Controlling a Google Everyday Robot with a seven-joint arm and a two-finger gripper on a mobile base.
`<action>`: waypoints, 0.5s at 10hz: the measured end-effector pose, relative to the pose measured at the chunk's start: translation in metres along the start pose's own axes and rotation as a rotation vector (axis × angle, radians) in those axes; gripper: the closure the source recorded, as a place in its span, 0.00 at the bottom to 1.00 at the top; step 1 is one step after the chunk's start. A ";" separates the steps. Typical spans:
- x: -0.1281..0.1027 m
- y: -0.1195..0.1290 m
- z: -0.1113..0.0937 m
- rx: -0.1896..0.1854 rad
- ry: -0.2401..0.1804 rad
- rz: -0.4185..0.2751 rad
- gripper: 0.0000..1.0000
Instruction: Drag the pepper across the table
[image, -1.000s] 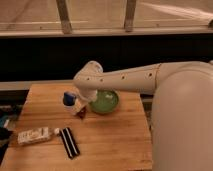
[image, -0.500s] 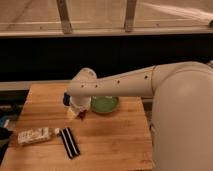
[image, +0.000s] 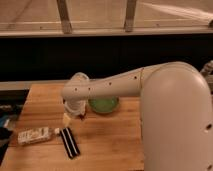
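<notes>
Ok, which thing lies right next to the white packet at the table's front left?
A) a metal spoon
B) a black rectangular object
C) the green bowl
B: the black rectangular object lies just right of the white packet on the table. The end effector hangs farther back, left of the green bowl.

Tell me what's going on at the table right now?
The robot's arm reaches in from the right over the table, with the gripper low over the wood, just left of the green bowl in the view. The pepper cannot be made out; the wrist may be covering it. A white packet and a black bar lie at the front left.
</notes>
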 end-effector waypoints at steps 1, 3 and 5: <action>-0.004 -0.004 0.005 -0.002 0.007 0.004 0.38; -0.013 -0.017 0.020 -0.007 0.033 0.021 0.38; -0.016 -0.034 0.040 -0.018 0.058 0.053 0.38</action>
